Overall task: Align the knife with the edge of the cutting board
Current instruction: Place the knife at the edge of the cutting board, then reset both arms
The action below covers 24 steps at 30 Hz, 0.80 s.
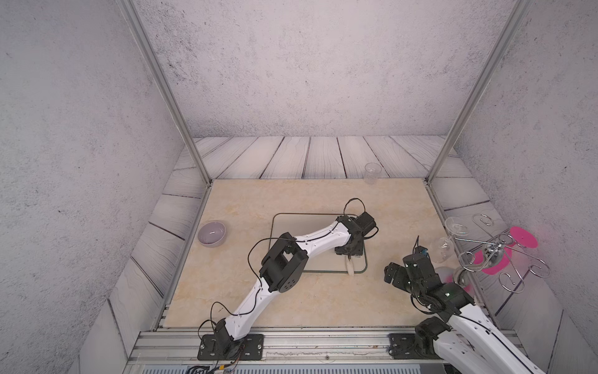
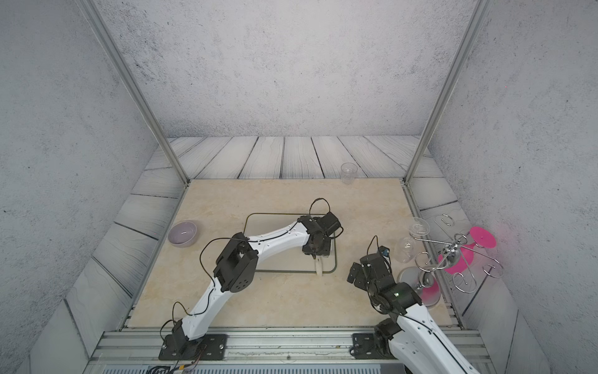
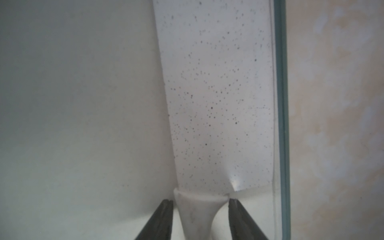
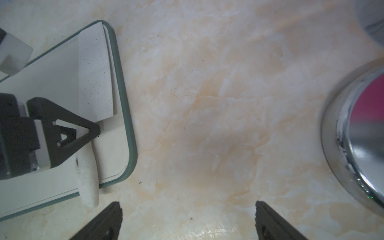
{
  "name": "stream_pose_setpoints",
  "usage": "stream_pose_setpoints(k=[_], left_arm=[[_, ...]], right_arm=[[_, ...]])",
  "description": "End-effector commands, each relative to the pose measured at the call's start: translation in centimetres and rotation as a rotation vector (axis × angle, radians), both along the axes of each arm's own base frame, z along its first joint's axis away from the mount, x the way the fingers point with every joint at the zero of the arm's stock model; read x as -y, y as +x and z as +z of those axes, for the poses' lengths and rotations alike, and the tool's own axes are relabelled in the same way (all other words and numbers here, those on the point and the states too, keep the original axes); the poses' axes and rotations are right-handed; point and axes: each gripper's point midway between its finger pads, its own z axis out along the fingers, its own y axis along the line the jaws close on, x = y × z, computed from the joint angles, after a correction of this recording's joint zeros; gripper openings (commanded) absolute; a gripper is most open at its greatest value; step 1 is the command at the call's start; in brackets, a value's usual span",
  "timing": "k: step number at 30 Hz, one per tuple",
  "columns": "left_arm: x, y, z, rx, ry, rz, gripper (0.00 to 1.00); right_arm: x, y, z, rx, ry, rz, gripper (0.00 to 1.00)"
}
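Straddling the short cream handle of the small white speckled cleaver-shaped knife [image 3: 218, 104] with the left gripper [image 3: 200, 202]: jaws parted, a sliver of gap on each side, nothing clamped. Lies flat along the right side of the large pale beige cutting board [image 3: 83, 104] with the thin dark green rim, long side of the blade just inside that rim and about parallel to it, butt of the handle poking over the near rim above the marbled beige table [image 4: 207, 104]. Looks aligned, or near enough. Hovering well to the right over bare table with the right gripper [image 4: 187, 209], jaws wide apart, holding nothing.

Could go wrong on the lift-off: if tilted or off-centre, might catch the flared collar and drag the blade askew, or pivot it about the overhanging butt. Could also knock the clear stemmed glasses [image 1: 443, 249] on the wire rack [image 1: 492, 251], close beside the right arm.

Cannot see, in either top view, most of the blade or the board's far right corner: both under the left wrist. Cannot see the blade's tip in the left wrist view, cut off at the frame. Cannot tell whether the blade touches the rim.
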Motion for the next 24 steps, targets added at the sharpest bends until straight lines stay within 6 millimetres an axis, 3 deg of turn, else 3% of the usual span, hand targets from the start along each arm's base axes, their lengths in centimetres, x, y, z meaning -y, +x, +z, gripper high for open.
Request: stream_pose_setpoints(k=[1,5,9,11,14,17,21,24], left_arm=[[-0.9,0.6,3.8,0.059,-0.023,0.001,0.59],[-2.2,1.4,7.4,0.111,-0.056,0.016,0.77],[-4.7,2.1,11.2,0.168,-0.090,0.032,0.99],[-6.7,2.4,13.0,0.196,-0.103,0.051,1.00],[-11.1,3.1,15.5,0.232,-0.124,0.115,1.00],[-16.2,3.2,16.7,0.256,-0.116,0.184,1.00],[-24.0,3.3,17.5,0.317,-0.092,0.317,1.00],[-29.9,2.9,17.1,0.355,-0.066,0.438,1.00]], right_arm=[[0.5,0.2,0.3,0.010,-0.034,-0.006,0.99],[0.3,0.8,1.2,0.027,-0.042,0.008,0.99],[-0.1,1.7,1.9,0.051,-0.039,0.023,0.99],[-0.4,2.3,2.3,0.072,-0.033,0.020,0.99],[-0.7,3.5,2.9,0.115,-0.021,0.005,0.99],[-1.0,5.0,3.7,0.170,-0.026,0.007,0.99],[-0.7,7.1,5.0,0.195,-0.102,-0.005,0.99],[-0.7,8.7,5.4,0.179,-0.177,0.005,0.99]])
